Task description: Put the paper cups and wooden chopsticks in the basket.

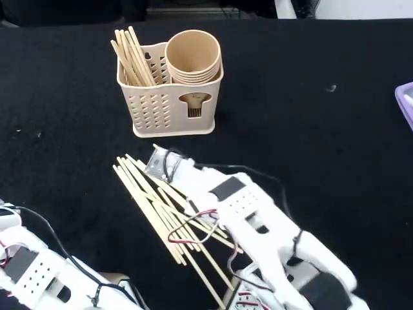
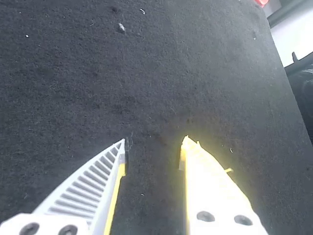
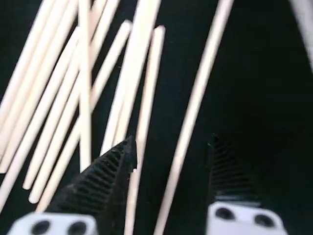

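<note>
We see the right end effector [image 3: 171,142] with its black, ribbed fingers spread. One thin stick runs up through the gap between them, and we cannot tell whether either finger touches it. The loose wooden chopsticks [image 3: 128,73] are pale, smooth, slender rods. They lie fanned under and ahead of this end effector on the matte black, felt-like table [image 1: 310,129].

Ahead of its tip stands the basket [image 1: 168,110], beige perforated plastic with two compartments. A nested stack of tan paper cups [image 1: 192,55] fills one, and a bundle of standing chopsticks [image 1: 132,58] leans in the other.

The left end effector [image 2: 153,142] has one white ribbed finger and one yellow finger. They are spread and hold nothing, with lint-flecked cloth beneath them.
</note>
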Tool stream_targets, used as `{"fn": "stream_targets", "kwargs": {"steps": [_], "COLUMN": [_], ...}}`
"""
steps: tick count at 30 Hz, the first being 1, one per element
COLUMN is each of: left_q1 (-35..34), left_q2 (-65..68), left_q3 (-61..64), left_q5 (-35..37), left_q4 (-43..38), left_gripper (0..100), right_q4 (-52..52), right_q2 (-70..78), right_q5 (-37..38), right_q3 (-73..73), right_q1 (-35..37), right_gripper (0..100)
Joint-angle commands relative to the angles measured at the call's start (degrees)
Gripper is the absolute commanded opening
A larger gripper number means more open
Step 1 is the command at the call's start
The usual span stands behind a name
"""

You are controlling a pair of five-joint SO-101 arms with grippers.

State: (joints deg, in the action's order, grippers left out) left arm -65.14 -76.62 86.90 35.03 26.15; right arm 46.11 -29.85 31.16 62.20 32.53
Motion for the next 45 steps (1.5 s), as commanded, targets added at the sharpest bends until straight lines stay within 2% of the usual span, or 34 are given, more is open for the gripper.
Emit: {"fn": "stream_targets", "kwargs": {"steps": [1,7,11,23,25,30,38,45], "left_q1": [0.92,0.92,0.92,0.92,0.92,0.92,0.92,1.63], "left_q2": [-0.62,-0.62,-0.62,-0.62,-0.62,-0.62,-0.62,-0.53], "left_q3": [-2.68,-2.68,-2.68,-2.68,-2.68,-2.68,-2.68,-2.59], "left_q5": [0.00,0.00,0.00,0.00,0.00,0.00,0.00,0.00], "left_q4": [-1.14,-0.97,-0.97,-1.05,-1.05,-1.05,-1.14,-1.14], "left_gripper": [19,19,19,19,19,19,19,19], "right_q4": [-0.97,-1.14,-3.69,-6.15,-5.71,-5.89,-5.45,-1.85], "right_q2": [-6.11,-6.55,-4.79,16.31,16.31,16.31,14.11,-3.82], "right_q5": [0.53,4.92,3.78,3.78,3.78,3.69,2.64,-2.73], "right_q3": [2.07,3.74,4.53,-4.79,-4.88,-5.23,-5.23,-0.31], "right_q1": [-1.05,-1.14,-0.35,0.18,0.18,0.18,-0.09,-0.09], "right_gripper": [23.0,23.1,23.3,23.0,21.1,0.5,1.1,1.1]}}
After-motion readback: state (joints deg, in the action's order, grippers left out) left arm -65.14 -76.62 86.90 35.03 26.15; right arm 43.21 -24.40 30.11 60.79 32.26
